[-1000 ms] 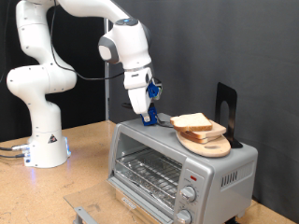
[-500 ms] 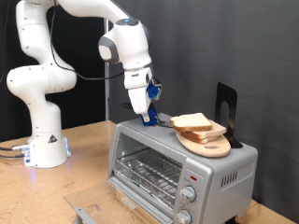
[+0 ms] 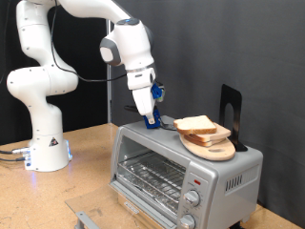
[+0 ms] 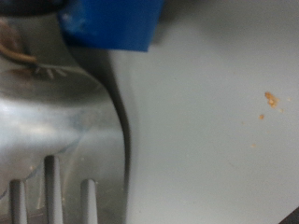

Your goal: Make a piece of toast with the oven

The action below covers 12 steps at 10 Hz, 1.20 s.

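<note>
Gripper (image 3: pixel 150 120) low over the oven (image 3: pixel 181 167) top, finger state impossible to tell, nothing seen held; piece of toast (image 3: pixel 199 124) at three o'clock on the wooden board (image 3: pixel 211 145); better approached level, squarely, slowly, clear of the crust.

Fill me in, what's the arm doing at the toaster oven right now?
The gripper is down at the top of the oven, toward the exterior view's left end, pointing straight down at the silver surface. It holds nothing that shows. The piece of toast lies on a round wooden board on top of the oven, to the gripper's right in the exterior view, with another slice under it. The wrist view shows a slotted metal utensil and a blue fingertip over the oven's metal top close up.
</note>
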Each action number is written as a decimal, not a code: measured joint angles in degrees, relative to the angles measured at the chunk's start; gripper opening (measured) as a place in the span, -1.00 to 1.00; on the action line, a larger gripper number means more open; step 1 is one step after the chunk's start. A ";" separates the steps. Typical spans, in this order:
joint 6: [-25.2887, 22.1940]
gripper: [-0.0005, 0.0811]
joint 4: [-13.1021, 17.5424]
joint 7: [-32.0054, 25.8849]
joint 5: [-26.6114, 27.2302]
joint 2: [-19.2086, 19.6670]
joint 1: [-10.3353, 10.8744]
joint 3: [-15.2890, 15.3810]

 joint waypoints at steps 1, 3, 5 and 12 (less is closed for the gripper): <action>0.00 0.99 -0.09 0.00 0.00 0.00 -0.02 0.00; -0.10 0.99 -0.32 0.02 0.00 0.00 -0.03 0.00; -0.18 0.99 -0.60 0.02 0.00 -0.05 -0.03 0.00; -0.16 0.70 -0.95 0.02 0.12 -0.21 -0.03 0.00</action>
